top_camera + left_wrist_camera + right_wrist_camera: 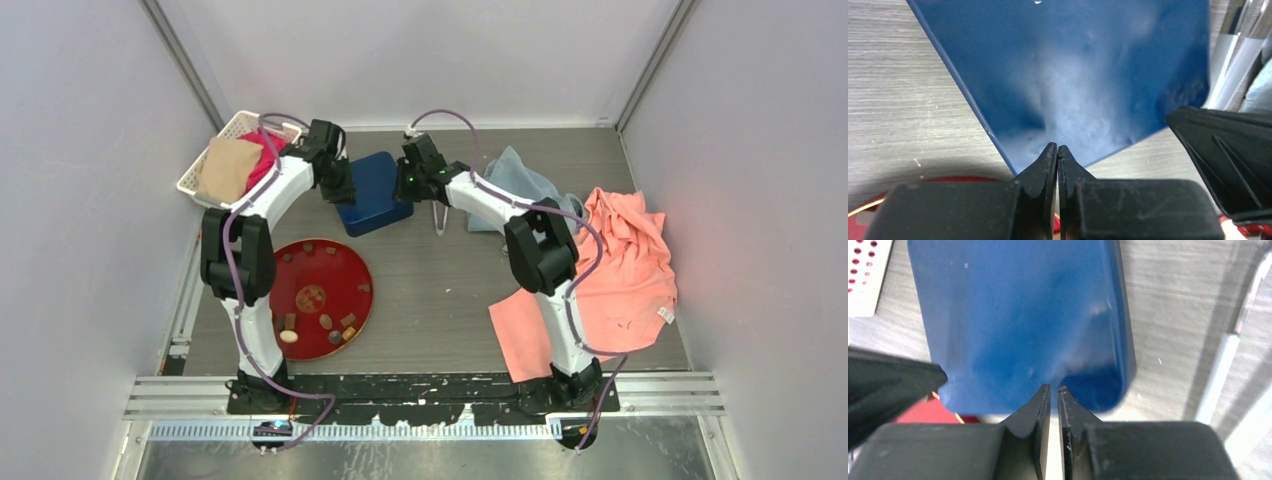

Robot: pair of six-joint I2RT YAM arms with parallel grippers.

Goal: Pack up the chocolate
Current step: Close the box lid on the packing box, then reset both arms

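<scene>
Several small brown, tan and cream pieces of chocolate (326,321) lie on a round red plate (330,250) at the near left. A closed blue box (373,190) sits behind the plate. My left gripper (338,190) hangs over the box's left side, and in the left wrist view its tips (1058,147) are pressed together, shut and empty, above the blue lid (1073,65). From the right, my right gripper (408,185) reaches the same box. Its fingertips (1054,387) hover over the lid's corner (1013,315), with only a thin slit between them and nothing in it.
Metal tongs (440,215) lie just right of the box. A white basket (235,130) with tan and pink cloth stands at the back left. A grey-blue cloth (520,175) and a large orange cloth (620,270) cover the right side.
</scene>
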